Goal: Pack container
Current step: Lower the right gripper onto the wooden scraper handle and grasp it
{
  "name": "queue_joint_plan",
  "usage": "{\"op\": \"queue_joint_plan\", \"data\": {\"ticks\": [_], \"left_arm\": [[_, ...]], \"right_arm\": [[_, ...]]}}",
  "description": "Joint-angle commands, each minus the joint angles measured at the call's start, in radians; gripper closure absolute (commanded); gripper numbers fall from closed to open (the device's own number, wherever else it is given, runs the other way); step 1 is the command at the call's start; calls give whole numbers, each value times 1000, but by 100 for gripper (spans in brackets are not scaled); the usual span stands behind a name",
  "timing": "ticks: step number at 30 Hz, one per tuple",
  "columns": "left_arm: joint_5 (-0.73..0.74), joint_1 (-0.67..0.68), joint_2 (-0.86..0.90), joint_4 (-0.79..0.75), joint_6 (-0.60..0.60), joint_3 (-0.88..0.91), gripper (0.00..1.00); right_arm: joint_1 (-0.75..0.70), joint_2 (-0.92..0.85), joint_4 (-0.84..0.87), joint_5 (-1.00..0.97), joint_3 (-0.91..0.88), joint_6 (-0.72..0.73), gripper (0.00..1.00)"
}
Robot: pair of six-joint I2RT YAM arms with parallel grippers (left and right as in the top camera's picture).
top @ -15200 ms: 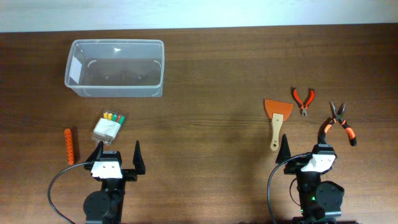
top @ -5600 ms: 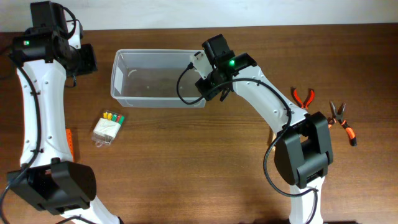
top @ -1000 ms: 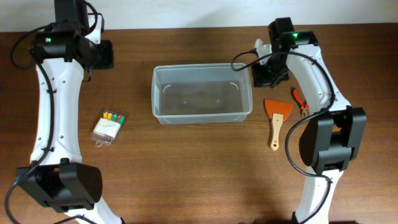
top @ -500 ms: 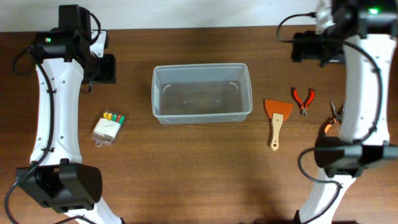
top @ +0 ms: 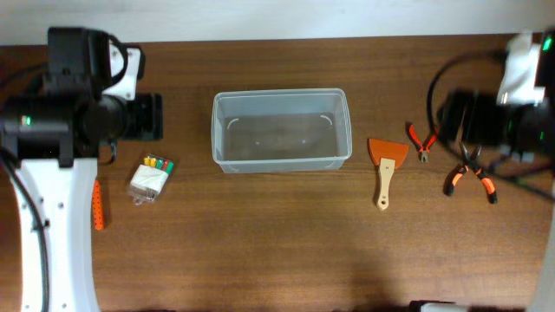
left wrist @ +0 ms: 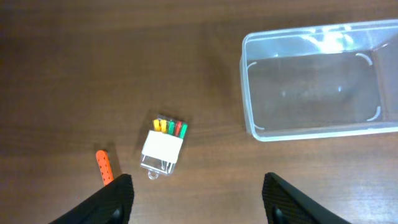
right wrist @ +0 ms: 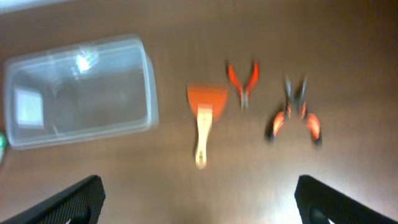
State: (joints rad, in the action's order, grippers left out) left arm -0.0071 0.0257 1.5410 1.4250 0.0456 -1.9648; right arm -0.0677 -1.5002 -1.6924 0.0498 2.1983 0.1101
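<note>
Brown wood-grain table (top: 260, 251) seen from overhead, clear plastic container (top: 282, 166) sits upright around the middle, toward the far edge, open side up, empty. Left of it and well apart lies a small clear pack of coloured bits (top: 152, 176), further left an orange stick (top: 98, 205) partly hidden by the left arm (top: 52, 208). Right of the container, near but not touching, is an orange scraper (top: 385, 169) with wooden handle, blade toward the far side, then small orange cutters (top: 421, 139), then black pliers with orange grips (top: 471, 172) just beside the blurred right arm (top: 507, 121). Both arms loom large at the frame edges and finger state cannot be told from this view. Left wrist view: left gripper (left wrist: 198, 186) has its fingers (left wrist: 112, 202) wide apart along the bottom edge, nothing between them, only bare table below. The container is at upper right, the bit pack left of centre, the orange stick lower left close to the left-hand finger in frame. Right wrist view is blurred: right gripper (right wrist: 199, 186) has its fingers spread to both lower corners, holding nothing. Here the container is at left with a pale patch on its left end, the scraper in the middle, cutters and pliers to the right, all flat on the table and apart from each other
</note>
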Motion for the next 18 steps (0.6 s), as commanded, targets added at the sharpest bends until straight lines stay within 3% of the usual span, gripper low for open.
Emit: {"op": "queue_joint_plan", "data": {"ticks": [1,4,6,7,13,18], "left_arm": [[3,-2,-61,-56,8,187,30],[3,-4,-131,-174,8,364,26],[8,-14,-164,-260,8,466,5],[21,-25,-174,-302,8,513,1],[141,-146,-145,-386,8,636,1],[144,-212,-127,-386,9,638,1]], "right_arm": [[3,68,-4,1,-229,42,1],[3,107,23,-16,-381,42,1],[4,109,61,-16,-472,40,1],[8,105,97,-18,-524,39,2],[42,35,358,-17,-784,37,1],[58,-80,541,-20,-899,38,1]]}}
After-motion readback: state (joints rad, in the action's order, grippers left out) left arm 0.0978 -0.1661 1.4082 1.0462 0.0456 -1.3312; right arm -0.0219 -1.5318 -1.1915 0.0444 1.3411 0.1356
